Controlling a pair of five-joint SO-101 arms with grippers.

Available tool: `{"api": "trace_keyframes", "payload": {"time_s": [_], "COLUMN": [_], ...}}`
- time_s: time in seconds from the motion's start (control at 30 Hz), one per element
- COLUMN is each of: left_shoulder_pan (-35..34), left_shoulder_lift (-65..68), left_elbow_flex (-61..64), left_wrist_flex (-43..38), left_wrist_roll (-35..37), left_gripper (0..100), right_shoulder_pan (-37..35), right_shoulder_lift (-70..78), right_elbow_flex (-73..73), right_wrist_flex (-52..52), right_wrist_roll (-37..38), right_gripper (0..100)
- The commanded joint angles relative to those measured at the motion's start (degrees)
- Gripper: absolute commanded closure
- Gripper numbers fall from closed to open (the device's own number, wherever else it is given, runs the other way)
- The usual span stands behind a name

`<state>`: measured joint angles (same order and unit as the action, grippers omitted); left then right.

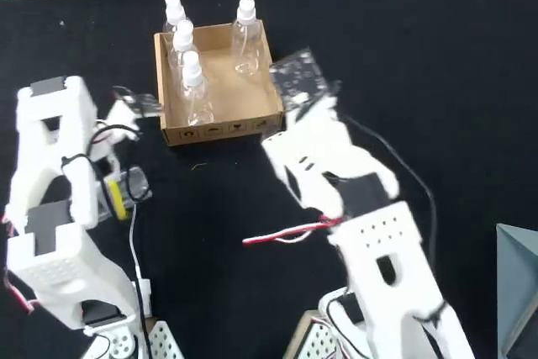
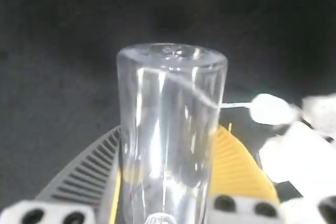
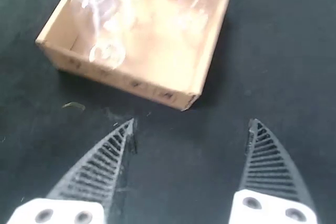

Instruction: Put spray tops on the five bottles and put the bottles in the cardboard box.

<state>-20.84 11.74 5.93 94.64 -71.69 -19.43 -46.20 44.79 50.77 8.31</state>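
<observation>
The left gripper [image 2: 173,150] is pinching the last bottle [image 2: 170,103] around its body. The flat base points away from the wrist and the neck end sits back between the jaws. Just beyond the bottle and off to one side lies what looks like the last top [image 2: 269,108], with its thin tube trailing toward the bottle.

The right gripper [image 3: 191,129] is spread wide and holds nothing. It hangs well above the cloth, with the box [image 3: 131,85] close ahead of its tips. Four capped bottles [image 1: 192,81] already stand at the box.

To do the step well, I judge:
- The left grip should stay firm and low on the body, because clear plastic slips and flexes.
- The neck should be turned out to where the right arm can reach it.
- The right gripper should take the top by its white head, never by the tube.
- The tube should be fed into the neck first, then the head seated straight.
- The top should be checked as fully on before the bottle goes into the free space in the box
</observation>
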Motion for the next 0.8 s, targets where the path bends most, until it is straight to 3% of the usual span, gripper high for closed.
{"api": "trace_keyframes", "payload": {"time_s": [0.0,0.23,0.63,0.77], "left_shoulder_pan": [6.6,16.0,32.7,36.2], "left_shoulder_lift": [-4.3,-4.3,-4.3,-4.2], "left_elbow_flex": [-3.0,-2.9,-2.7,-2.7], "left_wrist_flex": [3.4,5.3,1.1,-0.6], "left_wrist_roll": [-1.6,-0.8,10.1,14.5], "left_gripper": [88,88,87,80], "right_shoulder_pan": [3.2,3.3,8.4,8.4], "right_shoulder_lift": [-4.5,-5.3,-5.4,-5.4], "right_elbow_flex": [-2.0,-2.0,-3.7,-3.7], "right_wrist_flex": [0.0,0.1,0.4,0.4], "right_wrist_roll": [0.4,0.4,0.4,0.4], "right_gripper": [72.3,72.3,72.3,72.3]}}
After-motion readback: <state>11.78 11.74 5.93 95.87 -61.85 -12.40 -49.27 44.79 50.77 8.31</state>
